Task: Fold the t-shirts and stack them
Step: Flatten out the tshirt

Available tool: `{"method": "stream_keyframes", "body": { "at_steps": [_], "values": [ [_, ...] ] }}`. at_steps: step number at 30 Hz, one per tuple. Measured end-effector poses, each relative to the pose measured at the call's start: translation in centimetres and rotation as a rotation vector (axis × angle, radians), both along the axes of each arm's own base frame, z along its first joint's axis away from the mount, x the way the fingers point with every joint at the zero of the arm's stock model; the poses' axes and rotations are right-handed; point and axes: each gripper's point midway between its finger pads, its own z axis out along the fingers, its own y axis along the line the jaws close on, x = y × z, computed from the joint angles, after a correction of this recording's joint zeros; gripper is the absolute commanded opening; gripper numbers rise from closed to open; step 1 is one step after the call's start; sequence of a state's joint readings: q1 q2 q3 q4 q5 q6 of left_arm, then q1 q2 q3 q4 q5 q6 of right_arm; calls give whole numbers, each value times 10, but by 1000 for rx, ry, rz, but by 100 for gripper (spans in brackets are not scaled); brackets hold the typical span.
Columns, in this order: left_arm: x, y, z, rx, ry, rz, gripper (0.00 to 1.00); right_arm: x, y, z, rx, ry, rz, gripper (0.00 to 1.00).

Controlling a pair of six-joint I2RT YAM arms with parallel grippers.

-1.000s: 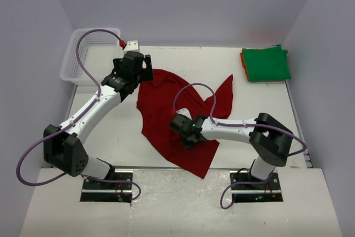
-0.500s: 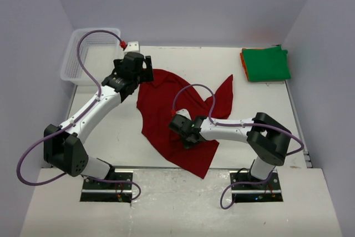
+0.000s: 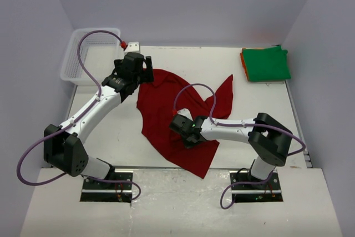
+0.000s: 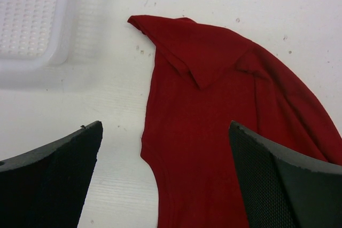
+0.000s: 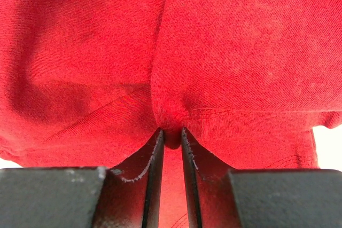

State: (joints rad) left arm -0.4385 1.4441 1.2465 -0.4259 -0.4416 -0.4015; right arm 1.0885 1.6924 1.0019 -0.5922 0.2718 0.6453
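Observation:
A dark red t-shirt (image 3: 166, 104) lies spread and rumpled on the white table (image 3: 111, 137). It fills the right wrist view (image 5: 224, 36) and shows in the left wrist view (image 4: 214, 132). My right gripper (image 3: 188, 136) is shut on a pinched fold of the dark red t-shirt (image 5: 172, 134) near its lower middle. My left gripper (image 3: 143, 70) is open above the shirt's top left edge, its fingers (image 4: 53, 169) wide apart. A folded bright green t-shirt (image 3: 267, 64) lies on an orange one (image 3: 243, 59) at the back right.
A white plastic mesh basket (image 3: 89, 54) stands at the back left corner, also in the left wrist view (image 4: 32, 20). A small white part of my left gripper shows beside it. Grey walls close in the table on three sides.

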Motion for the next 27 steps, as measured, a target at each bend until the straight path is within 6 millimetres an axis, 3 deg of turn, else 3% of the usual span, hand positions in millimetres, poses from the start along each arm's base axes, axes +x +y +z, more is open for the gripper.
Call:
{"method": "stream_keyframes", "body": {
  "at_steps": [5,14,20,24,27],
  "values": [
    [0,-1,-1,-1,2,-3,100,0,0,0,-2,1,0,0],
    [2,-2,-3,-2,3,-4,100,0,-7,8,-24,-12,-4,0],
    [5,2,-27,-4,47,7,100,8,0,65,64,-100,1,0],
    [20,15,-61,-44,120,33,100,16,6,108,149,-173,9,0],
    [34,35,-96,-65,202,70,100,16,3,122,176,-195,17,0]
  ]
}}
